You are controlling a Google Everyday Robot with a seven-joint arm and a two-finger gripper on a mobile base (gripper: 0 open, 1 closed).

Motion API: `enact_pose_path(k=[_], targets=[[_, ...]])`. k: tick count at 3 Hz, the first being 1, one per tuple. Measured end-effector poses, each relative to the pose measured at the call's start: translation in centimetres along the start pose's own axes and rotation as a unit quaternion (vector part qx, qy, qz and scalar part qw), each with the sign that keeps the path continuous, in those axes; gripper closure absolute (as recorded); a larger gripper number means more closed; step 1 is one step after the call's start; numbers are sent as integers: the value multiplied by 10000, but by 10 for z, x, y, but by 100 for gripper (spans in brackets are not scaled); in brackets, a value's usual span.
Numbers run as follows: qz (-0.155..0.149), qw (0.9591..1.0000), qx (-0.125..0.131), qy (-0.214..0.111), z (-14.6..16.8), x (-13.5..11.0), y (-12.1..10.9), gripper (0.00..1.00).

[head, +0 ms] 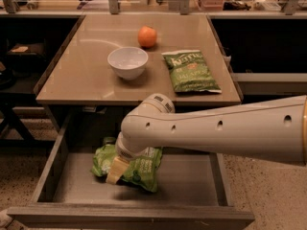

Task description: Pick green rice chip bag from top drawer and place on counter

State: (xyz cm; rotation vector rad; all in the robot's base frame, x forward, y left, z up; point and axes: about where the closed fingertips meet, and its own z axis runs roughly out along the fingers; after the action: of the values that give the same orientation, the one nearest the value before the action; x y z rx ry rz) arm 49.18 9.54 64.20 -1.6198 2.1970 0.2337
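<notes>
The green rice chip bag (136, 169), light lime-green and crinkled, lies in the open top drawer (192, 176), left of its middle. My gripper (116, 168) reaches down into the drawer from the big white arm and sits on the bag's left part. It is open on the bag: one cream finger (114, 170) lies pressed across the bag's front and the other is hidden behind it. The bag rests low in the drawer. The beige counter (81, 78) is above and behind the drawer.
On the counter stand a white bowl (127, 62), an orange (147, 36) behind it, and a flat dark-green chip bag (190, 71) at the right. My arm (216, 131) crosses over the drawer's right half. The drawer's front panel (129, 219) is nearest.
</notes>
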Motion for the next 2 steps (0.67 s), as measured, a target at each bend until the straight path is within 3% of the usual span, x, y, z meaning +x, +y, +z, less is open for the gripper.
enact_pose_path(k=[2], targets=[[-45, 10000, 80, 32, 32, 18, -7, 0]])
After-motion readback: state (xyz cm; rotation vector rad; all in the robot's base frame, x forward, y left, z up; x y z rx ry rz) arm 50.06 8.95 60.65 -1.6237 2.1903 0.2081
